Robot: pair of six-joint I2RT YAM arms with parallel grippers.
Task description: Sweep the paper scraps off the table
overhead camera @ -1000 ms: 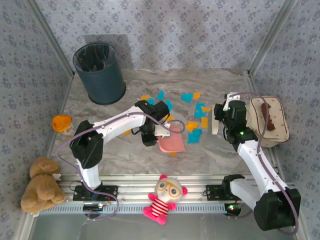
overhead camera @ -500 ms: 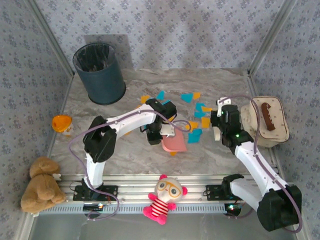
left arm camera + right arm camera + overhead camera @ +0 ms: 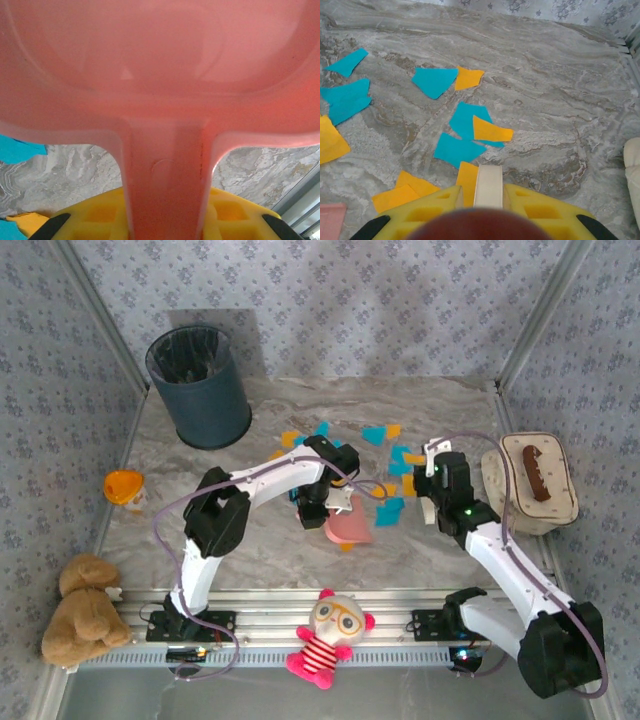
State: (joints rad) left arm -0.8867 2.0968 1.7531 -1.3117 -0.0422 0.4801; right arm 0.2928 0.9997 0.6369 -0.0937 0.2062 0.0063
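Orange and cyan paper scraps lie scattered over the middle of the marble table. My left gripper is shut on the handle of a pink dustpan, which rests low at the near edge of the scraps. In the left wrist view the dustpan spreads across the top, its handle running down between the yellow fingers of my left gripper. My right gripper hovers just right of the scraps, shut on a cream flat tool. Scraps lie directly ahead of my right gripper.
A dark bin stands at the back left. A cream oval tray with a brown item sits at the right edge. An orange cup-like toy is at the left, a teddy bear and a doll by the front rail.
The left arm's elbow has swung right, nudging the dustpan slightly toward the scraps. The right gripper has moved left, closer to the scraps.
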